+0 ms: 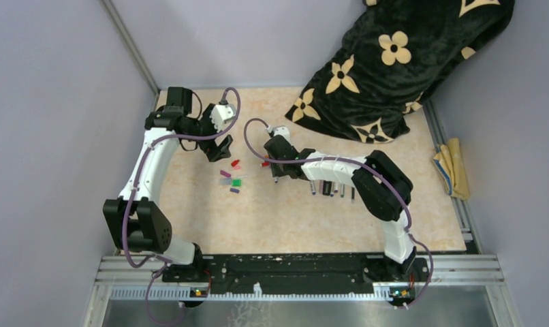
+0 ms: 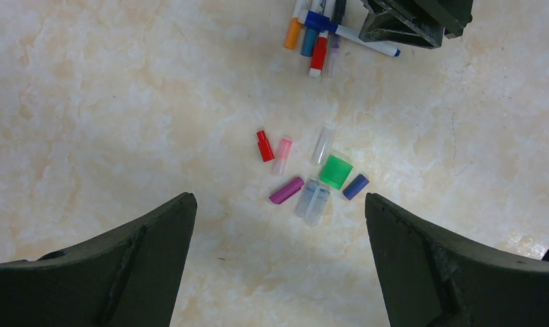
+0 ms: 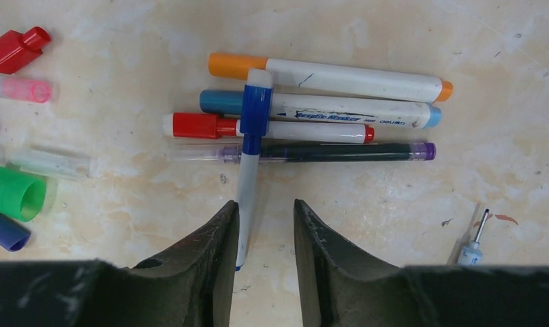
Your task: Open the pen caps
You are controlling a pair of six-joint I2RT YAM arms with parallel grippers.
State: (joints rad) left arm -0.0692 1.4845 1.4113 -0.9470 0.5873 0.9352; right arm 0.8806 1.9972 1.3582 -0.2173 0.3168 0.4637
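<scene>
Several loose pen caps lie in a cluster [image 1: 232,178]. In the left wrist view they are red [image 2: 265,146], pink [image 2: 283,155], clear [image 2: 323,144], green [image 2: 336,171], blue [image 2: 355,186] and purple [image 2: 286,190]. My left gripper [image 2: 278,197] hovers wide open and empty over them. Capped pens lie side by side: orange [image 3: 326,76], teal [image 3: 319,109], red [image 3: 272,129] and purple [image 3: 326,151]. A white pen with a blue cap [image 3: 253,136] lies across them. Its tail rests beside the left finger of my right gripper [image 3: 266,204], which is narrowly open and not clamped on it.
More pens [image 1: 333,189] lie under the right forearm. An uncapped pen tip [image 3: 473,242] shows at the right. A black flowered blanket [image 1: 401,61] fills the far right corner. A yellow cloth [image 1: 454,167] lies at the right edge. Grey walls enclose the table.
</scene>
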